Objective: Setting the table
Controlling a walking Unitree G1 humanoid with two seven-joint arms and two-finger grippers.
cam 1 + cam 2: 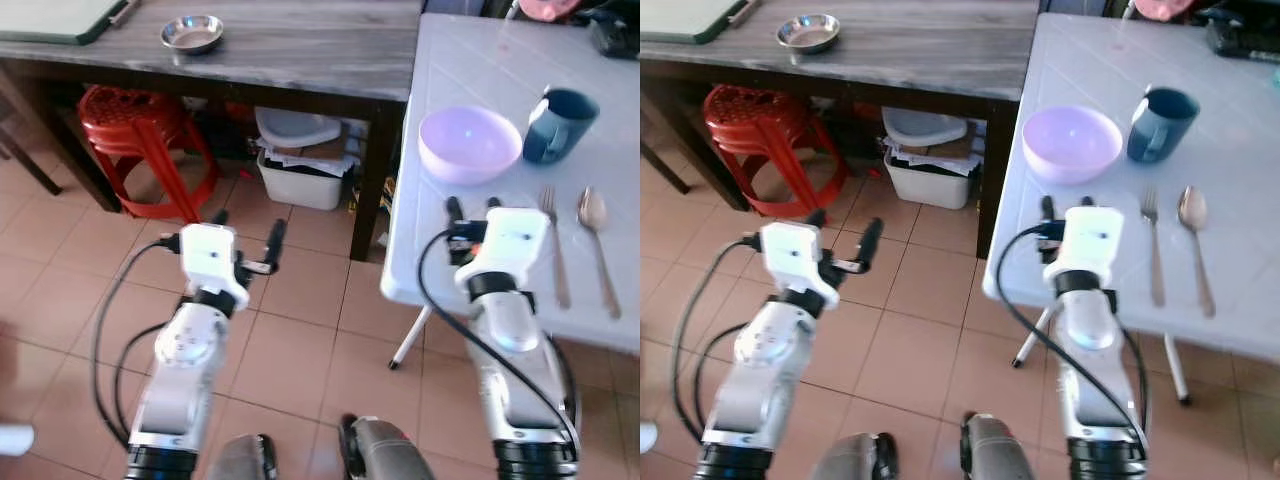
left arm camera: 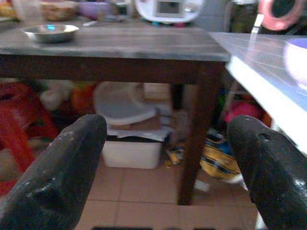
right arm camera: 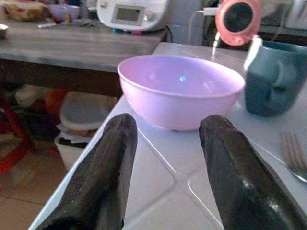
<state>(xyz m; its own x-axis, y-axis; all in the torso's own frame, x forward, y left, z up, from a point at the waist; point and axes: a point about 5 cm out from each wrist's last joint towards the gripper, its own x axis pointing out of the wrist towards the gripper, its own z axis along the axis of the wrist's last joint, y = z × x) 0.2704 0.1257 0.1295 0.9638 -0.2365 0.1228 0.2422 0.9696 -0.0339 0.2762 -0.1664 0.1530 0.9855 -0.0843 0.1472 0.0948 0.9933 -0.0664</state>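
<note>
Before my released right hand (image 1: 470, 207), the round lilac plastic bowl (image 1: 469, 143) looks light, slippery; I'd pinch its rim.

Left tool (image 2: 163, 163) fingers spread; white bin (image 2: 127, 146) under wooden table (image 2: 124, 45).
</note>
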